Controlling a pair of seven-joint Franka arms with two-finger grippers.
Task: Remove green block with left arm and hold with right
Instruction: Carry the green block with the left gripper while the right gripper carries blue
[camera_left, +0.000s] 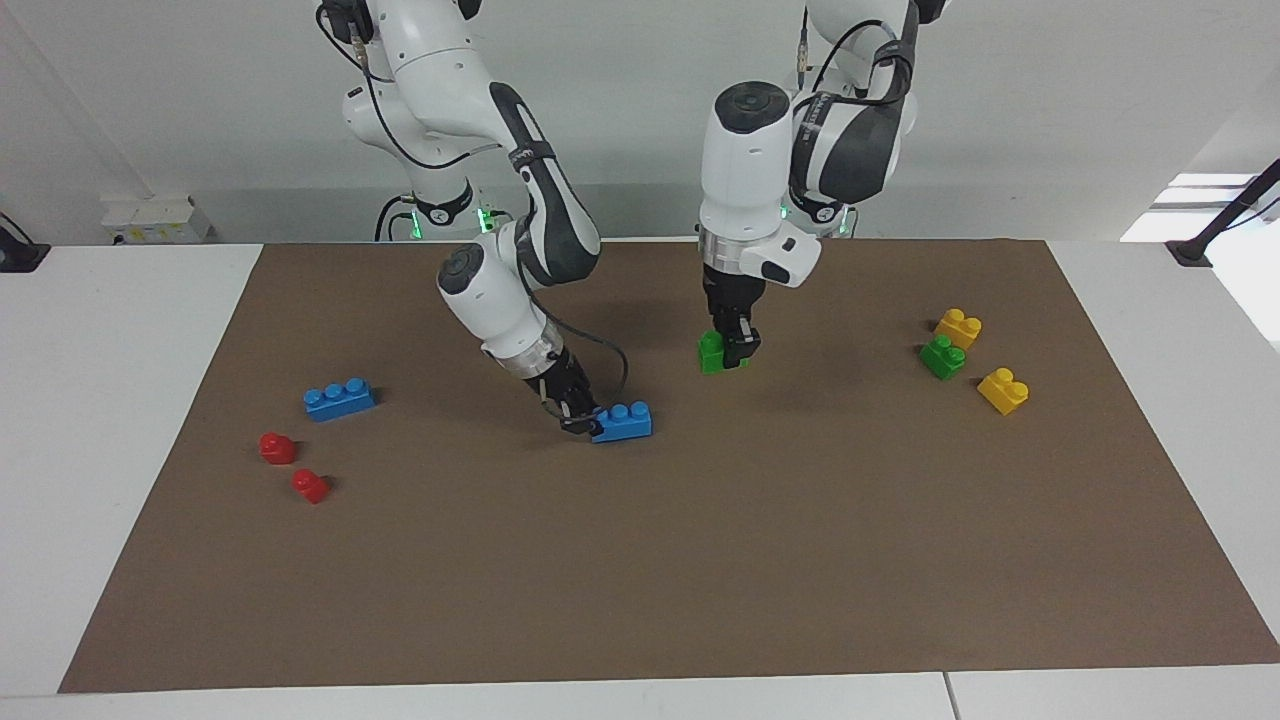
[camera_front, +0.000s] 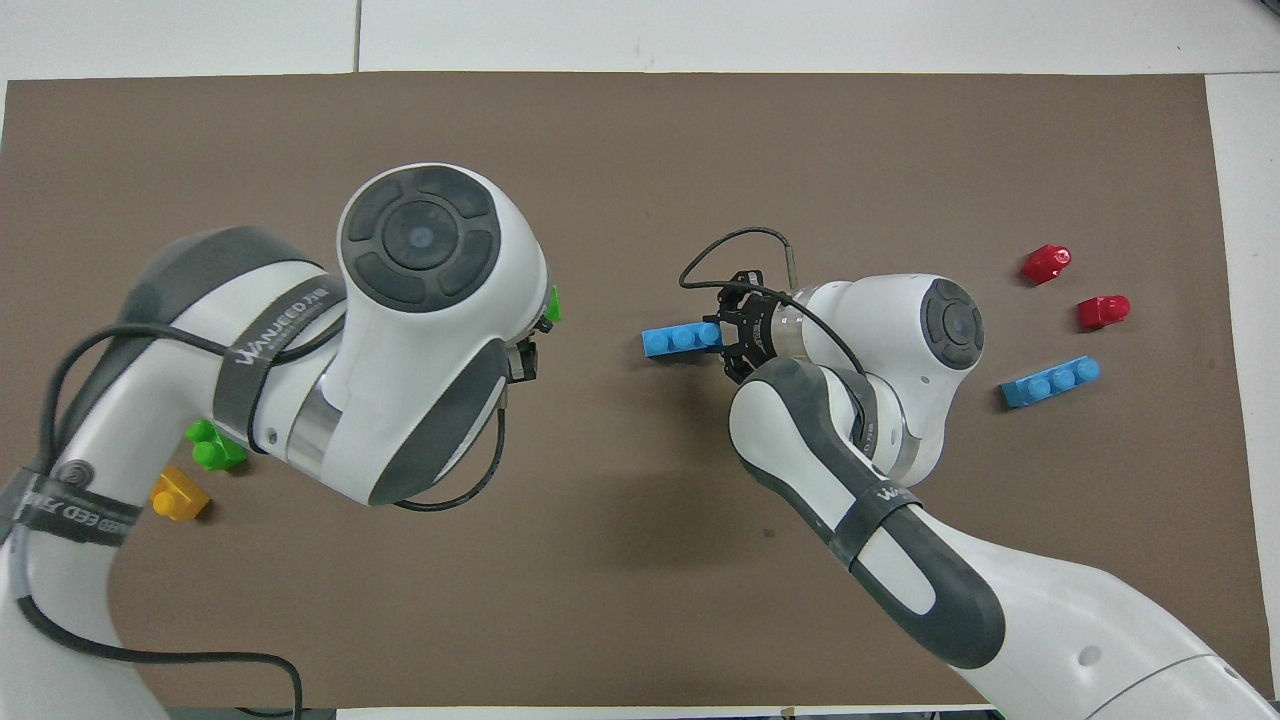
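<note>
My left gripper (camera_left: 734, 350) is shut on a green block (camera_left: 711, 353) and holds it in the air over the brown mat (camera_left: 700, 560), apart from the blue brick. In the overhead view only an edge of this green block (camera_front: 552, 303) shows past the left wrist. My right gripper (camera_left: 578, 418) is shut on one end of a blue three-stud brick (camera_left: 624, 421) that lies on the mat. The overhead view shows the right gripper (camera_front: 725, 336) at the end of the blue brick (camera_front: 682, 340).
A second green block (camera_left: 942, 357) lies between two yellow bricks (camera_left: 958, 327) (camera_left: 1003, 390) toward the left arm's end. Another blue brick (camera_left: 340, 398) and two red pieces (camera_left: 277, 447) (camera_left: 310, 486) lie toward the right arm's end.
</note>
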